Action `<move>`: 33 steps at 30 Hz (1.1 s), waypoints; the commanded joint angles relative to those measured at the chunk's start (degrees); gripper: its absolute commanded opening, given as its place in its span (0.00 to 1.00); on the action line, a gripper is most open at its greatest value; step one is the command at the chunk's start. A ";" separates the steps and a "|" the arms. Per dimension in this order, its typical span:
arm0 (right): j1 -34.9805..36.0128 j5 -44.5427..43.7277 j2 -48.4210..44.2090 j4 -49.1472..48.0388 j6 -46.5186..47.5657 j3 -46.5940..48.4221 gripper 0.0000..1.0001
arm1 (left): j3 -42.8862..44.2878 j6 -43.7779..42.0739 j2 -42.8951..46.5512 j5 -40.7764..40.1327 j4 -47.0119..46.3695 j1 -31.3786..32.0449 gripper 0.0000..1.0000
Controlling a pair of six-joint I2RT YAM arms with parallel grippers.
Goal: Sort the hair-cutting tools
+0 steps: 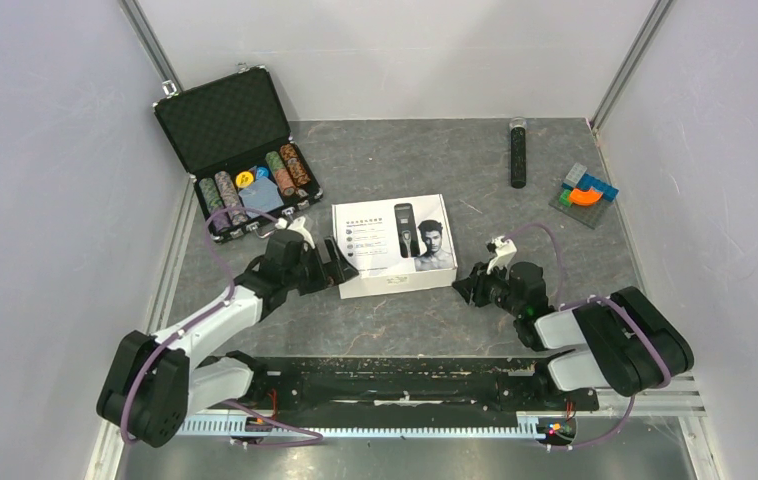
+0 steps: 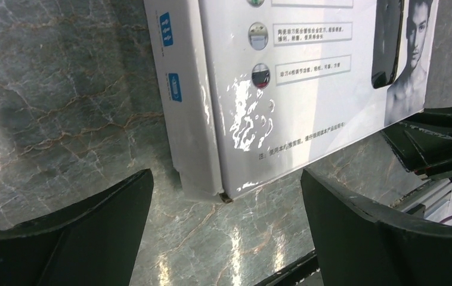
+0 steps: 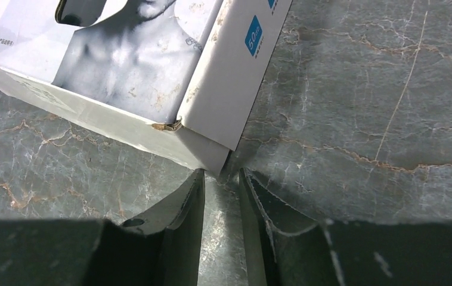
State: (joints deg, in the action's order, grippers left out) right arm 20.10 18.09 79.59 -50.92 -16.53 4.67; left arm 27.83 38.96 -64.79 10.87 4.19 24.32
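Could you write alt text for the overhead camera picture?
A flat white cardboard box printed with a man's face lies between two robot grippers: the left gripper open at its left end, the right gripper by its right corner. Behind lie an open black case of colourful chips, a black stick and coloured blocks.

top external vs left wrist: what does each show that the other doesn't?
Top external only: the open black case holding chip stacks, the black stick, the colourful block toy, and the right gripper at the box's right end.

Left wrist only: blue labels on the box's side wall, glare on its face and its scuffed near corner, seen between the left gripper's wide-spread fingers.

Both: the white clipper box, its printed man and the grey table.
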 commanded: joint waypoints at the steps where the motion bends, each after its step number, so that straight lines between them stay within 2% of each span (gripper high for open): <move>1: -0.32 -4.12 0.68 -1.50 0.08 0.25 0.31 | -1.58 -0.42 3.31 -1.03 0.79 0.23 1.00; 7: -0.33 -2.99 -4.33 0.09 0.99 0.08 0.38 | -0.83 -1.07 6.55 -3.29 8.37 0.29 1.00; 12: -0.33 -1.73 -7.95 0.91 2.92 0.49 0.56 | -0.34 -2.73 10.43 -5.50 13.48 0.82 1.00; 16: -0.30 -0.03 -7.08 -0.51 4.41 1.83 0.64 | -0.98 -2.93 10.06 -7.36 13.02 1.76 1.00; 20: -0.30 4.24 -3.44 -4.49 5.19 2.58 0.63 | -0.27 -3.85 7.19 -7.49 11.76 2.96 0.99; 26: -0.33 8.79 3.14 -13.87 2.31 2.29 0.51 | 0.40 -5.27 3.86 -8.24 7.78 4.24 0.94; 33: -0.32 7.48 4.02 -14.11 2.83 2.23 0.49 | 5.22 -9.62 -1.71 -7.41 8.19 4.73 0.84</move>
State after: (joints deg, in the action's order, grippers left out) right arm 19.90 24.80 83.55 -59.94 -13.96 5.56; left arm 28.60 34.70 -64.55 4.27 14.61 28.71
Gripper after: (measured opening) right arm 0.491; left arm 0.866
